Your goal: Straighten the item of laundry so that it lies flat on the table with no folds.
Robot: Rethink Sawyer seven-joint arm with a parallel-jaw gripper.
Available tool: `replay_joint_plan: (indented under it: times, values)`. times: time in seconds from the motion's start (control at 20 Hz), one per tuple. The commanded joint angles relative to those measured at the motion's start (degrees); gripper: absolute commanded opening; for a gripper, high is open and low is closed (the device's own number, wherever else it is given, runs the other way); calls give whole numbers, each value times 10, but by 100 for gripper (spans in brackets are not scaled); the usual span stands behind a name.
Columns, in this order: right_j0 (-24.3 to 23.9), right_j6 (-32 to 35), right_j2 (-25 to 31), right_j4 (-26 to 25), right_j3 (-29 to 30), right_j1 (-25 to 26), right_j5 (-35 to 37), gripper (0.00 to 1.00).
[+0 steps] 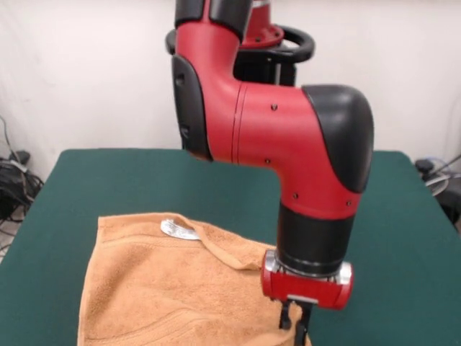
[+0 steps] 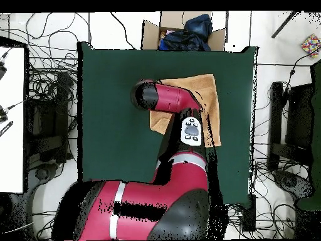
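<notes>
The orange-tan towel lies on the near part of the green table, rumpled, with its far edge folded over and a white label showing near that edge. My gripper points down at the towel's right corner, fingers close together on the cloth at the picture's bottom edge. In the overhead view the towel shows at the table's far side, partly hidden under my arm. The gripper itself is hidden there.
A cardboard box with dark blue cloth in it stands just past the table's far edge in the overhead view. Cables lie on the floor around the table. My arm's elbow hangs over the table's edge on my side.
</notes>
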Motion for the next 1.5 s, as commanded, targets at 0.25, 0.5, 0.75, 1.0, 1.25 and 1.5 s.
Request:
replay_joint_plan:
  times: [0.25,0.5,0.75,1.0,1.25,1.5]
  values:
    - [15,88,58,26,-65,53,-12,0]
    - [18,94,49,17,-58,49,-34,0]
    - [19,97,39,15,-30,23,-13,100]
    - [6,81,43,11,24,-31,13,100]
    - [-4,70,43,4,89,-93,25,100]
    - [-26,28,41,-19,151,-151,35,100]
